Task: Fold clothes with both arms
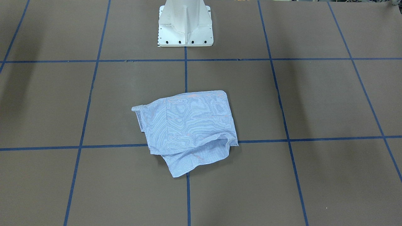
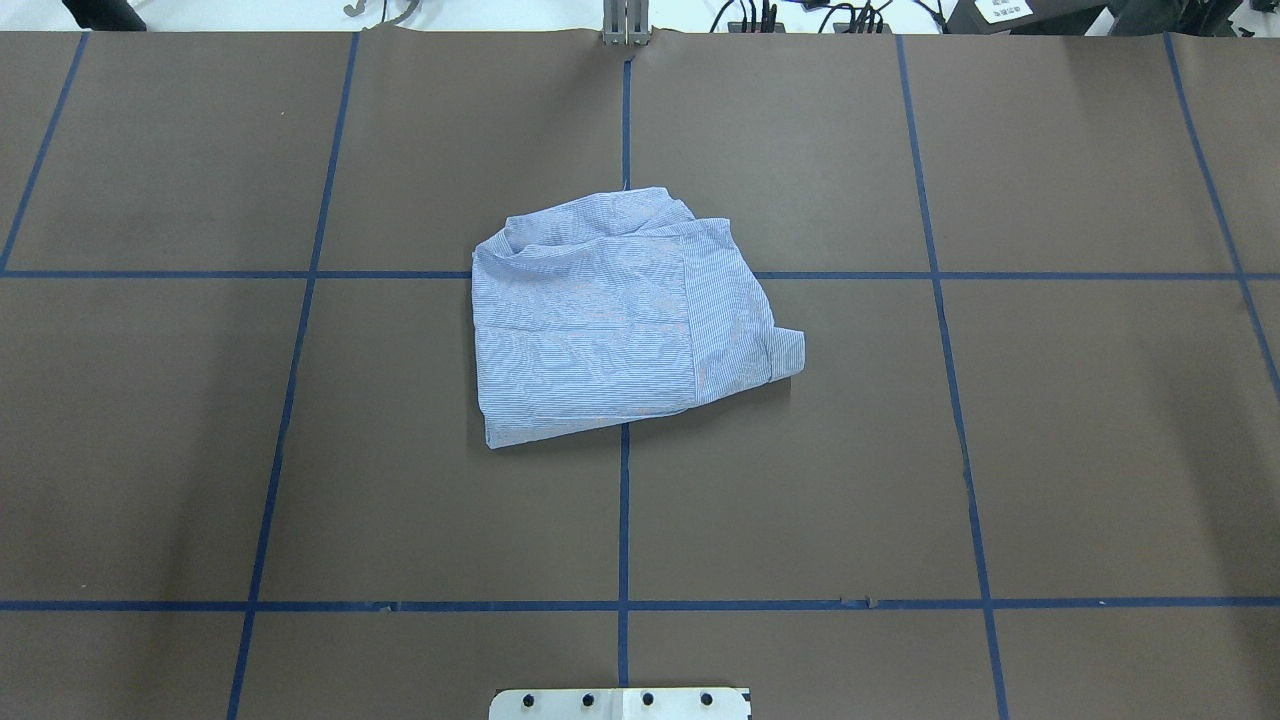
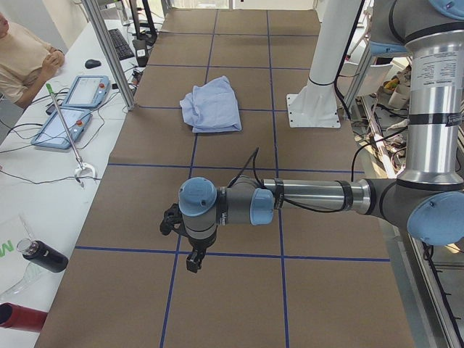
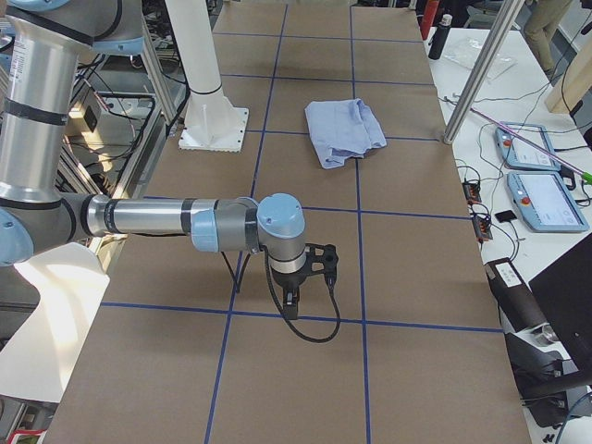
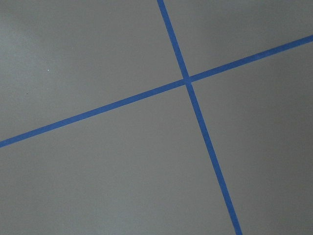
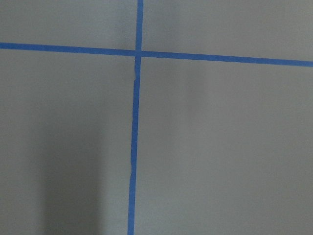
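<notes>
Shirt [image 2: 600, 320] folded into a rough, wrinkled rectangle, flat at centre of table [image 2: 450, 500], lying across a crossing of blue tape [image 2: 623, 500] lines. In overhead view: bunched fold along shirt's 12 o'clock edge, small tab of cloth jutting out at 4 o'clock, pedestal [image 2: 620, 703] plate at 6 o'clock, well apart. Shirt clear of both arms. Left arm [image 3: 312, 196] stretched level over table's left end, left gripper [image 3: 193, 262] pointing down above a tape line; in left side view, shirt well apart at its 12 o'clock. Right arm [image 4: 148, 217] likewise over right end, right gripper [image 4: 290, 305] pointing down; in right side view, shirt well apart at its 1 o'clock. Spread or pressed together: cannot tell for either claw. In both wrist views, only table cover and tape crossings.
</notes>
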